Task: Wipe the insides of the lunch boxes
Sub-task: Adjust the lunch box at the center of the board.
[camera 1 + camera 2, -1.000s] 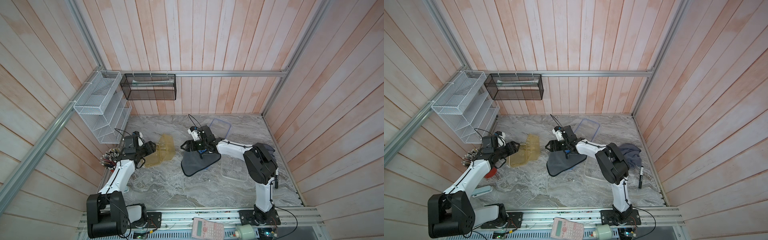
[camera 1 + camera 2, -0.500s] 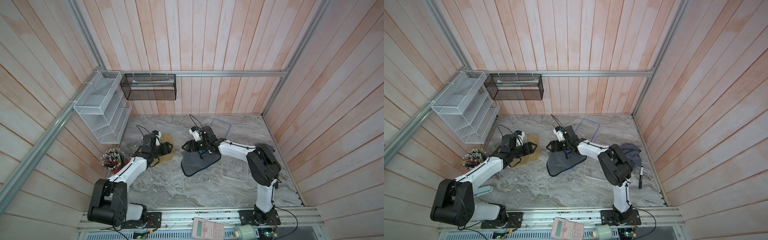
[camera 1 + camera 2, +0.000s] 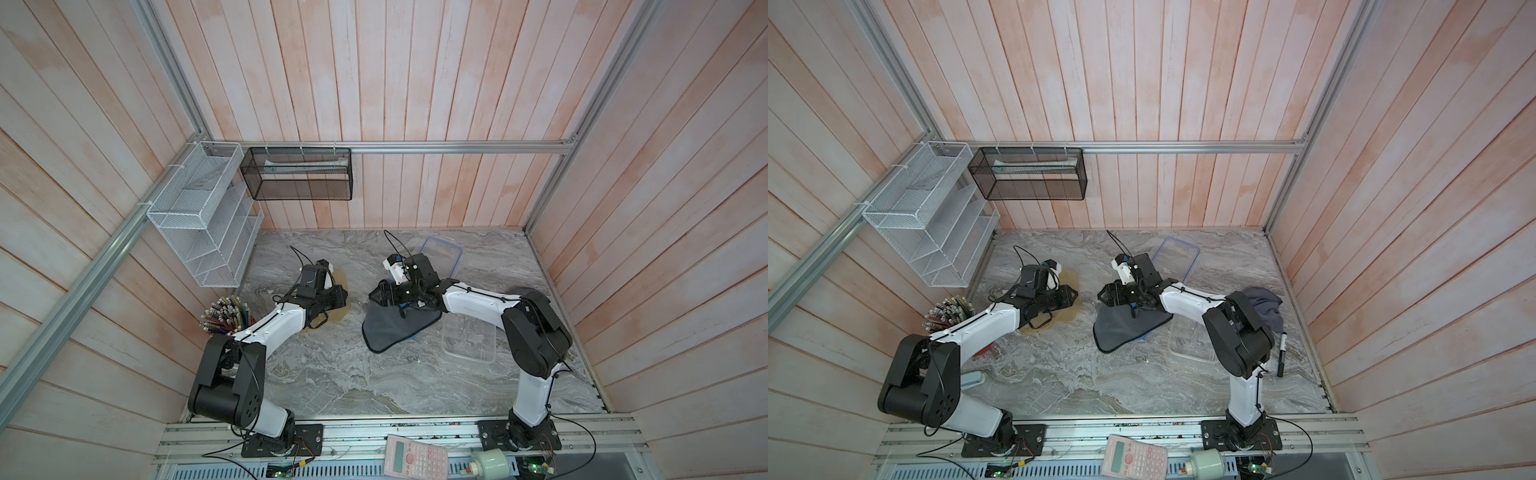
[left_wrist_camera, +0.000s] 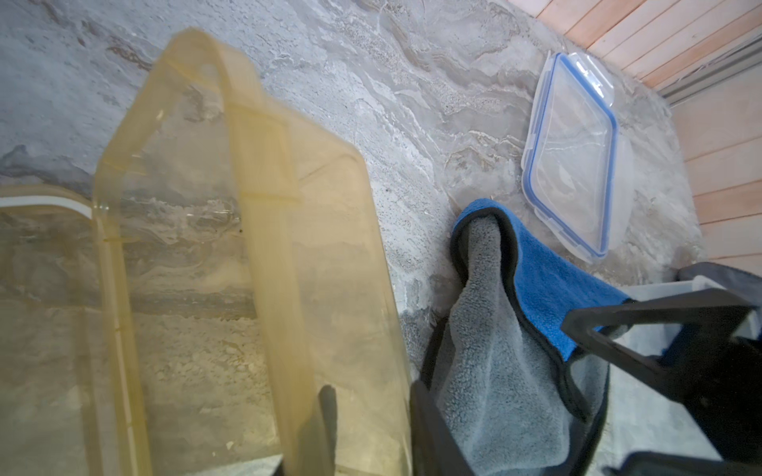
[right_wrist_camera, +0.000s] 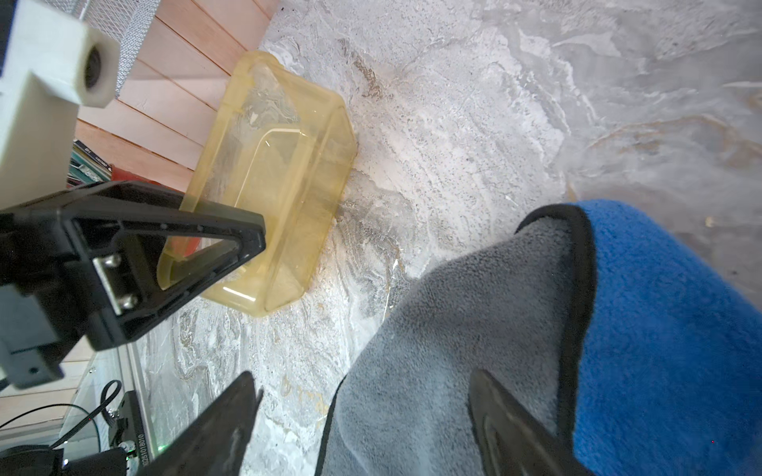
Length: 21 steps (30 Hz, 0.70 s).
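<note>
The marble table (image 3: 332, 374) is shut in by slatted wooden walls on three sides and by a metal rail along the near edge. Its widest bare stretch is the near middle, between the two arm bases. A white wire rack (image 3: 203, 224) hangs on the left wall and a black mesh basket (image 3: 297, 174) on the back wall, the basket holding something pale and flat. The clear lunch box (image 3: 469, 340) stands on the right side, partly under the right arm and just beside the grey-and-blue cloth (image 3: 395, 328) spread at centre. Its blue-rimmed lid (image 3: 442, 257) lies apart, near the back wall. The right gripper (image 5: 371, 420) hovers with jaws spread wide at the cloth's edge, one finger above cloth, the other above bare marble. The yellow lunch box (image 4: 206, 247) sits left of centre, near the cloth but apart from it, with its yellowish lid (image 4: 41, 268) alongside. The left gripper (image 4: 371, 395) straddles one wall of this box, one finger inside and one outside; whether they pinch it cannot be told. A cup of pencils (image 3: 226, 318) stands by the left wall, and a black marker (image 3: 1282, 355) lies by the right wall.
</note>
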Available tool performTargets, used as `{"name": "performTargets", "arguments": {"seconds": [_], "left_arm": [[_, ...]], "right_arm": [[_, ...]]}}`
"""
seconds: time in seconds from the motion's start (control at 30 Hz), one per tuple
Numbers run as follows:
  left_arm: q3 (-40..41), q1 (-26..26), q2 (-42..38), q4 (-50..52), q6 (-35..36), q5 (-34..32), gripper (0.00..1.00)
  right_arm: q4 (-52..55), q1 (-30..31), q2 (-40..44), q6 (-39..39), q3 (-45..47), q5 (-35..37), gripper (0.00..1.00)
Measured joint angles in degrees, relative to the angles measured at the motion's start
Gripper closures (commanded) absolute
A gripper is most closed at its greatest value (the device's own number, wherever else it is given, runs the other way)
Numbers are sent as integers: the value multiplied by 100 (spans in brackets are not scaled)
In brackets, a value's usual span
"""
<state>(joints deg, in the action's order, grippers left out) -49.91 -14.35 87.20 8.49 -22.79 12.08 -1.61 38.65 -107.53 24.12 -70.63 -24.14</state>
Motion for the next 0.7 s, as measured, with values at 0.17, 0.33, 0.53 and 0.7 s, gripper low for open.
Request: {"name": "performTargets", "arguments": {"seconds": [0.17, 0.33, 0.53, 0.7], "left_arm": [[-341, -127, 308, 358, 247, -387, 86], [-769, -437, 748, 752, 555, -857, 87], [-1469, -994, 1757, 1338, 894, -1744, 91], [-1803, -1268, 2048, 1585, 1084, -2218, 91]], "right_arm": [[85, -146, 507, -129, 297, 186, 18], [326, -319, 1174, -352, 535, 533, 17], [557, -640, 2208, -570, 1078, 1036, 15], [553, -1071, 3362, -815, 1904, 1593, 9]]}}
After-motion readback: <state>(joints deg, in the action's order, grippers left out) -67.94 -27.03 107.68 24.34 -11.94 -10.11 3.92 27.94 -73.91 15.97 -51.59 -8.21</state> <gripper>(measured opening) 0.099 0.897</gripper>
